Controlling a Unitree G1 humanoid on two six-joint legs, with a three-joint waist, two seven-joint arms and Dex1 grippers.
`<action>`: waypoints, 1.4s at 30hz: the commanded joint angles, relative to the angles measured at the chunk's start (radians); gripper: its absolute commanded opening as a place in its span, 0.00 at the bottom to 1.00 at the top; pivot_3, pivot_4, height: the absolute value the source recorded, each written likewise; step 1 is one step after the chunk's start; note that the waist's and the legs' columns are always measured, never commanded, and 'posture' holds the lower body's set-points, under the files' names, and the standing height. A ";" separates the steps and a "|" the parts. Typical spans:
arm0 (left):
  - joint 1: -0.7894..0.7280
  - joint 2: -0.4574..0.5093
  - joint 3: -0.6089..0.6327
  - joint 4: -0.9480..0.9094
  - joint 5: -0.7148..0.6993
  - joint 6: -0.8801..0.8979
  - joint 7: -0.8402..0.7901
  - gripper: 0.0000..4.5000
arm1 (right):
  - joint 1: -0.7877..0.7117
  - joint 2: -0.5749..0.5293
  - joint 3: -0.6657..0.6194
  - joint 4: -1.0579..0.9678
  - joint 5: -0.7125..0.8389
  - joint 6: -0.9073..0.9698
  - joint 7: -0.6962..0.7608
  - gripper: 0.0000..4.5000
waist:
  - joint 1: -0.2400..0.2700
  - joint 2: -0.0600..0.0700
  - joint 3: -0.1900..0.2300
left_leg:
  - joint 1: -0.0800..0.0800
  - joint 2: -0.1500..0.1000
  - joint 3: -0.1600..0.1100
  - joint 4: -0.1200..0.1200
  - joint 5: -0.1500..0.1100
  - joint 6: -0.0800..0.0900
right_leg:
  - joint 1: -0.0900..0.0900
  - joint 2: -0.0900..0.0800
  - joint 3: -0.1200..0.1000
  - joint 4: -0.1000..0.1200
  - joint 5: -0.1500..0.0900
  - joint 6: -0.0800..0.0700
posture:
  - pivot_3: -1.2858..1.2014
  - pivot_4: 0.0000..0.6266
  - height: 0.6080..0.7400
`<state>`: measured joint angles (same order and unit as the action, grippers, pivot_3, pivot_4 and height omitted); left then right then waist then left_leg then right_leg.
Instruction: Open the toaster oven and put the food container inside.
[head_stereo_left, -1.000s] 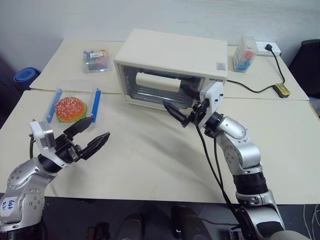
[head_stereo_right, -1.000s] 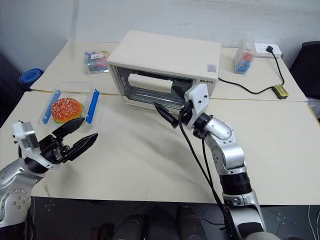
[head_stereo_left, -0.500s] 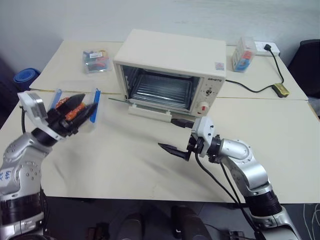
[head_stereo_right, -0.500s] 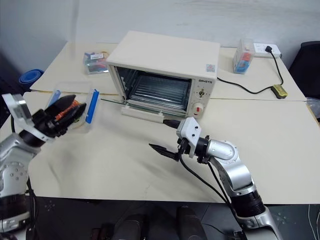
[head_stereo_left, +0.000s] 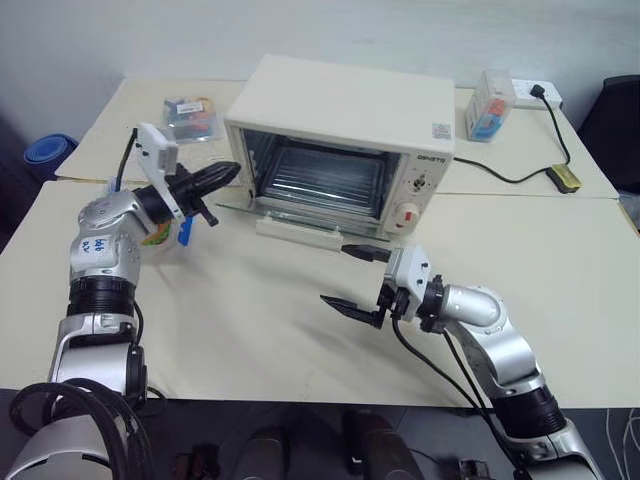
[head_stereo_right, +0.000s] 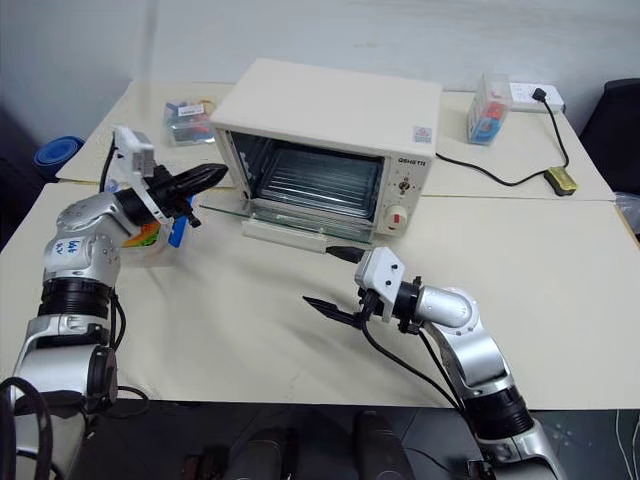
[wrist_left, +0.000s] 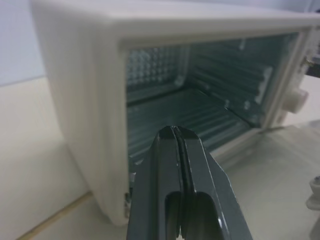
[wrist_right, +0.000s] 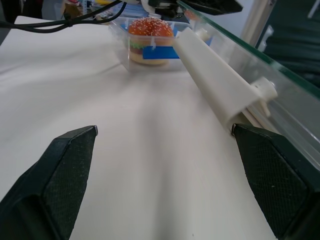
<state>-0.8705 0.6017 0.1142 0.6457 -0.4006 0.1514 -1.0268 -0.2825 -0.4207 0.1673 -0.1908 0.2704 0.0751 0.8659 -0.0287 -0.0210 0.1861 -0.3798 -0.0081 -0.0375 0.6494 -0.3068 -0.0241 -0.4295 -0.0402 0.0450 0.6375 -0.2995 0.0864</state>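
Note:
The cream-white toaster oven (head_stereo_left: 345, 105) stands mid-table with its glass door (head_stereo_left: 300, 215) dropped down and the wire rack (wrist_left: 200, 107) bare. The food container (wrist_right: 150, 42), a clear box with blue clip strips and a sesame-bun burger, rests on the table left of the door, mostly hidden behind my left arm in the head views (head_stereo_left: 158, 236). My left gripper (head_stereo_left: 225, 174) is shut with nothing in it, raised above the container and pointing at the oven's left front corner. My right gripper (head_stereo_left: 338, 274) hangs open just above the table in front of the door handle (wrist_right: 215, 85).
A small clear box of colourful items (head_stereo_left: 192, 113) sits to the left of the oven. An upright clear box (head_stereo_left: 490, 105) and a power strip (head_stereo_left: 535, 97) stand at the back right, with a black cable (head_stereo_left: 500, 178) running across to the oven.
The oven door, shut a second ago with my right gripper at its handle, now lies open; that gripper drew back and down. My left gripper closed and rose past the container toward the oven.

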 joint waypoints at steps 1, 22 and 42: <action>0.036 0.043 -0.030 -0.065 0.034 -0.004 -0.085 0.00 | 0.077 -0.035 -0.053 -0.053 -0.003 -0.061 -0.008 1.00 | 0.000 0.000 0.000 | -0.001 0.000 0.000 0.001 0.000 0.000 | -0.001 0.000 0.000 0.000 0.000 0.000 | 0.52 0.24 1.00; 0.625 -0.044 0.135 -0.746 -0.076 0.171 0.208 0.26 | 0.196 -0.164 -0.318 0.010 0.231 -0.145 0.143 1.00 | 0.002 -0.001 0.001 | 0.020 0.002 0.001 -0.001 -0.002 0.005 | 0.017 0.000 0.011 0.000 0.000 -0.001 | 0.52 0.24 1.00; 1.194 -0.101 0.773 -1.064 -0.425 0.385 0.598 1.00 | 0.044 -0.064 -0.213 0.078 0.255 -0.204 0.290 1.00 | 0.024 -0.002 0.001 | 0.022 0.002 -0.002 -0.002 -0.004 0.006 | 0.023 -0.003 0.008 -0.009 -0.001 -0.003 | 0.52 0.24 1.00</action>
<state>0.3378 0.4777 0.8821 -0.3465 -0.7436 0.4647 -0.4941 -0.2266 -0.4855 -0.0403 -0.1078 0.5105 -0.1104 1.1435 -0.0050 -0.0234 0.1868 -0.3580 -0.0058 -0.0394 0.6474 -0.3106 -0.0183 -0.4066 -0.0432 0.0532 0.6288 -0.3005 0.0836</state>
